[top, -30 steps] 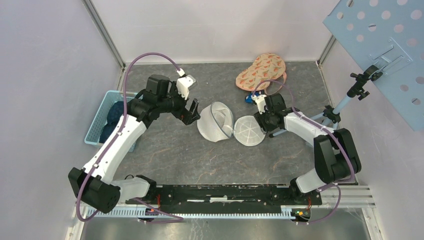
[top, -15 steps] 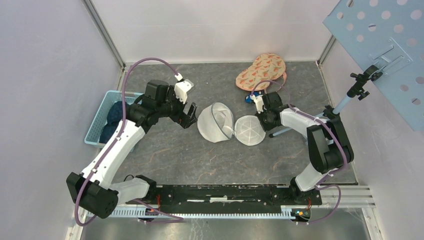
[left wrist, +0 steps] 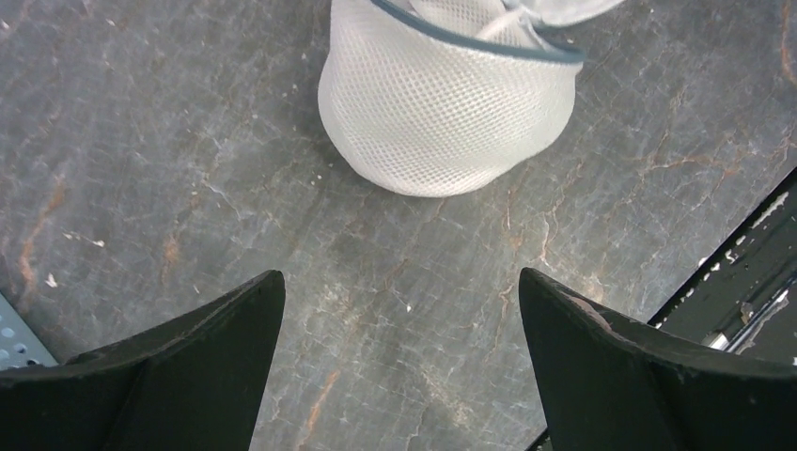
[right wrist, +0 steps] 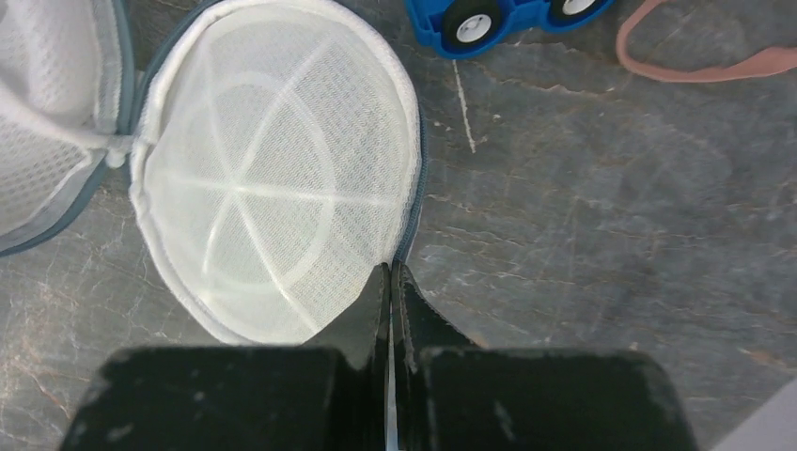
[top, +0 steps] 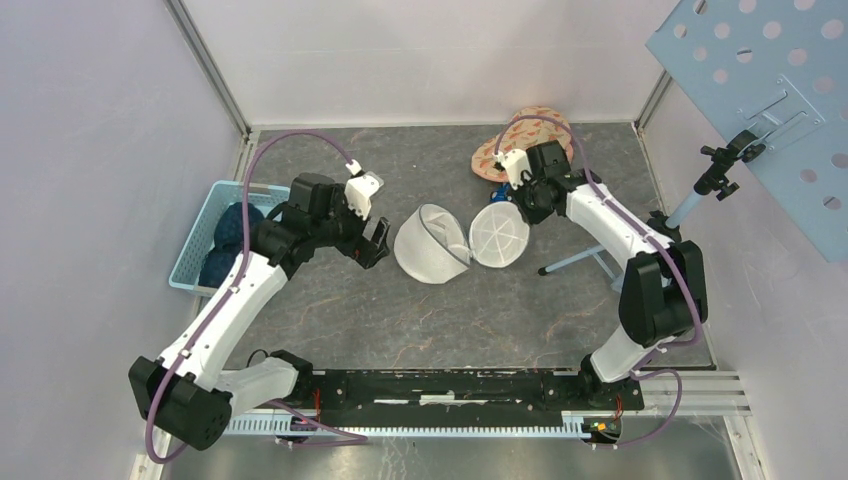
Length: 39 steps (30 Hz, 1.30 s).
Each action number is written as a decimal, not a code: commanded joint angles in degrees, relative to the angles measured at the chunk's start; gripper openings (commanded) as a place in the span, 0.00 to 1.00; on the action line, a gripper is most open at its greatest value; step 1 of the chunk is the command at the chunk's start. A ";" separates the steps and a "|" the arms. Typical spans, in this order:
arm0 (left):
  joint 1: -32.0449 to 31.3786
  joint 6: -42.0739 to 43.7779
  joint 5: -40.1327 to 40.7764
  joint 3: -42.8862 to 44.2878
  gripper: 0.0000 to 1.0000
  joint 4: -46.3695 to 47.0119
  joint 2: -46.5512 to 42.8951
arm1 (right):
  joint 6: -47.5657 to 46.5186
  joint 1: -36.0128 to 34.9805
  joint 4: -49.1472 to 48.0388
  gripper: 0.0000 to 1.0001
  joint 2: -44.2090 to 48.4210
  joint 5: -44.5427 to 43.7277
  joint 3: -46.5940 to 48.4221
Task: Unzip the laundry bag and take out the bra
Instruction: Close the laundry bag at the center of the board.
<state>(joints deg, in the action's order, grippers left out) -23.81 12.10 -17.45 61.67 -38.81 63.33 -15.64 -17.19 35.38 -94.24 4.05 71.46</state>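
Observation:
The white mesh laundry bag [top: 432, 245] lies unzipped mid-table, its round lid [top: 498, 237] folded out to the right. My right gripper [top: 513, 203] is shut on the lid's zippered rim; in the right wrist view the fingertips [right wrist: 390, 271] pinch the edge of the lid [right wrist: 273, 188]. My left gripper [top: 375, 240] hovers open just left of the bag. In the left wrist view the bag body [left wrist: 442, 103] lies ahead of the left gripper [left wrist: 399, 274], with nothing between the fingers. The orange patterned bra [top: 523, 140] lies at the back of the table, its pink strap [right wrist: 705, 56] beside the lid.
A blue toy car [right wrist: 507, 19] sits just behind the lid. A light blue basket [top: 195, 240] holding dark cloth stands at the left edge. A tripod stand [top: 690, 205] with a blue perforated panel [top: 770, 100] is at the right.
My right gripper closed on the lid's rim and moved toward the back, drawing the lid up and back with it. My left arm drifted slightly left and nearer, staying open.

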 commanded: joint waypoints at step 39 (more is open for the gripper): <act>10.89 -36.06 -19.82 -26.43 0.36 42.42 21.26 | -9.12 -21.46 2.54 0.00 -4.89 9.03 21.70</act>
<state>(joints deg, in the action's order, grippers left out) -13.08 -21.69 -35.16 35.16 -0.12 82.81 -24.51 -37.12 39.94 -97.73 8.51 89.56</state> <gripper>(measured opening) 0.378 0.006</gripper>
